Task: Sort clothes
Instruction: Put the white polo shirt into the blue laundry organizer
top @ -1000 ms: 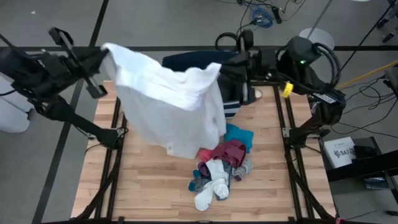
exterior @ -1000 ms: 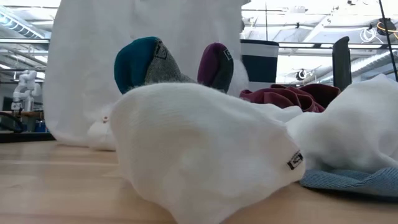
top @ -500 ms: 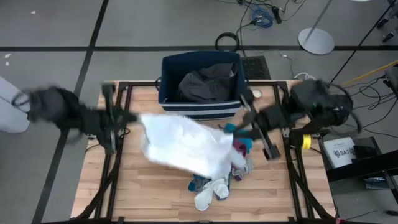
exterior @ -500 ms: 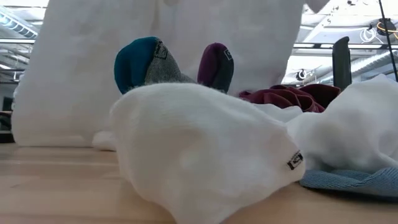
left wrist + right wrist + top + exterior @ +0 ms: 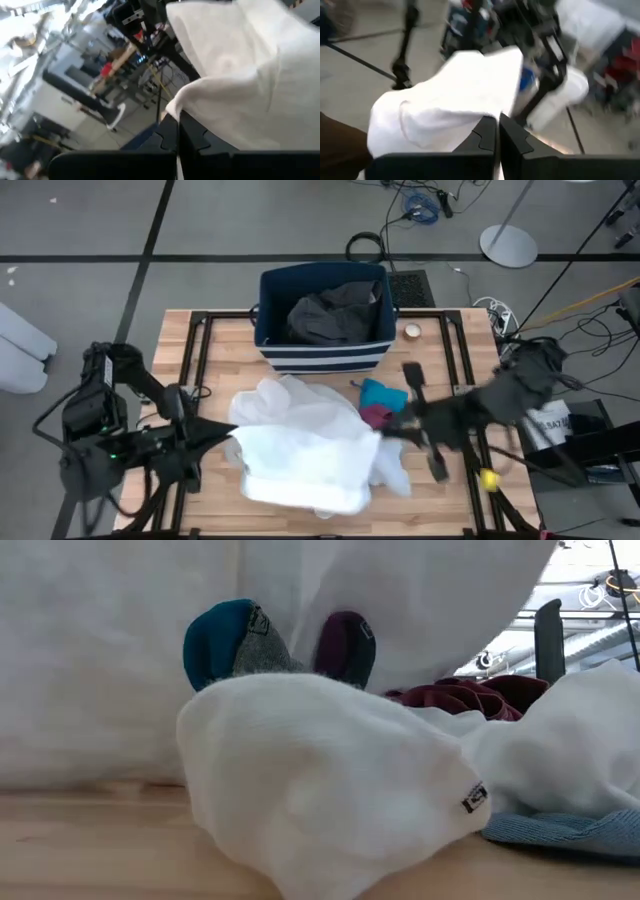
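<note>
A large white garment point(image 5: 305, 445) hangs from both grippers over the middle and near part of the wooden table, hiding the sock pile from above. My left gripper point(image 5: 230, 434) is shut on its left edge and my right gripper point(image 5: 388, 430) on its right edge, both high above the table. A bright blue piece point(image 5: 384, 394) and a maroon piece point(image 5: 374, 416) peek out at its far right. A dark grey garment point(image 5: 335, 310) lies in the navy bin point(image 5: 268, 320). In the low view a white sock point(image 5: 330, 780) lies in front, with teal-grey point(image 5: 225, 635) and maroon point(image 5: 346, 644) sock tips behind it. My left gripper pinches a bunched edge of the white garment point(image 5: 176, 107) between its two shut fingers, coming level from the table's left. The cloth runs away from the fingers over the table, loosely wrinkled. My right gripper pinches the opposite edge of the garment point(image 5: 495, 111) between its shut fingers, coming level from the table's right. The cloth spreads away from the fingers, slack.
The navy bin with white stripes stands at the table's far edge. A small round object point(image 5: 411, 332) lies to the right of the bin. A light blue cloth piece point(image 5: 560, 830) lies under white fabric at the low view's right. Bare wood shows along the table's left and right sides.
Both grippers have swung down from high over the far edge toward the near edge, staying shut on the white garment. The garment, which hung spread out between them, has come down some and still hangs from them over the table.
</note>
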